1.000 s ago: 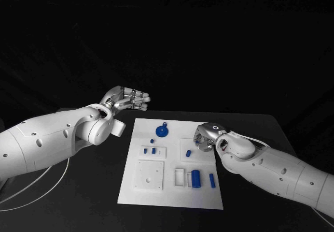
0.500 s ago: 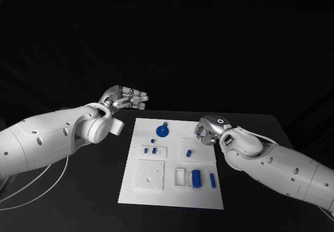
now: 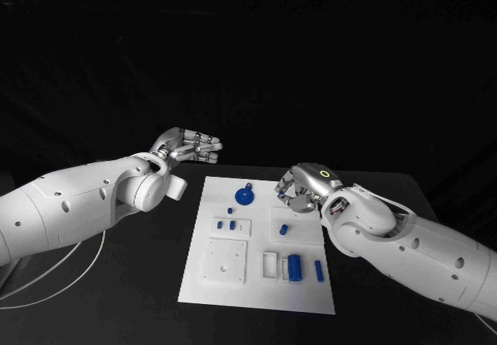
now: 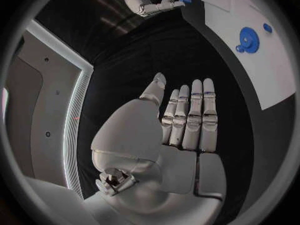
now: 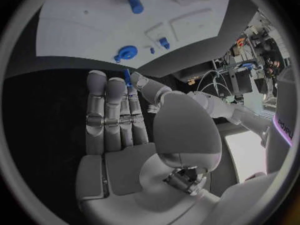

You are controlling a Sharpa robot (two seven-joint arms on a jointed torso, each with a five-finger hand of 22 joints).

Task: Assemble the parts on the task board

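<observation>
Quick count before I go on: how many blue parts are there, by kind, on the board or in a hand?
Gear: 1
Loose parts on the board: 6
Held part, pinched by the right hand: 1
Total: 8

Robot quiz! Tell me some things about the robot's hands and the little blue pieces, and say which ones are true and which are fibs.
1. The left hand holds nothing. True.
2. The right hand is empty. False: it pinches a small blue part between thumb and finger.
3. The blue gear lies on the task board. True.
4. The left hand rests on the task board. False: it is off the board, past its far left corner.
</observation>
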